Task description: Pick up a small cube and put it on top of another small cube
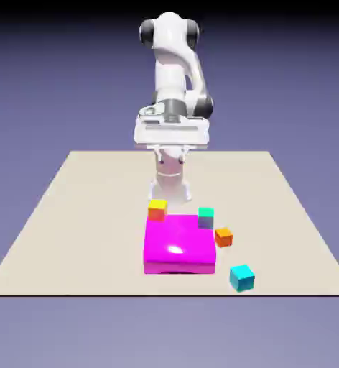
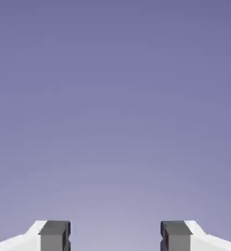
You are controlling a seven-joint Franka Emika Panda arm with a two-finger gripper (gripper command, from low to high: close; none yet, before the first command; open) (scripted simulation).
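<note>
Pincer (image 2: 115,238): grey fingertips apart, nothing between them, only blue-violet backdrop ahead. Small cyan cube (image 1: 242,277): on beige table (image 1: 72,215), apparently well clear of pincer, near flat glossy magenta block (image 1: 179,244).

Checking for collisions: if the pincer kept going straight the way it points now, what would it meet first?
Probably nothing nearby: the hand view shows only plain backdrop beyond the open pincer. No cube or table lies in that line, though depth is unclear.

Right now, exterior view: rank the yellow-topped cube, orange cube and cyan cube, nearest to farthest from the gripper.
Gripper hangs open above the table's far side.
1. Yellow-topped cube, at the magenta block's far left corner.
2. Orange cube, right of the block.
3. Cyan cube, near the front edge, rightmost.
</note>
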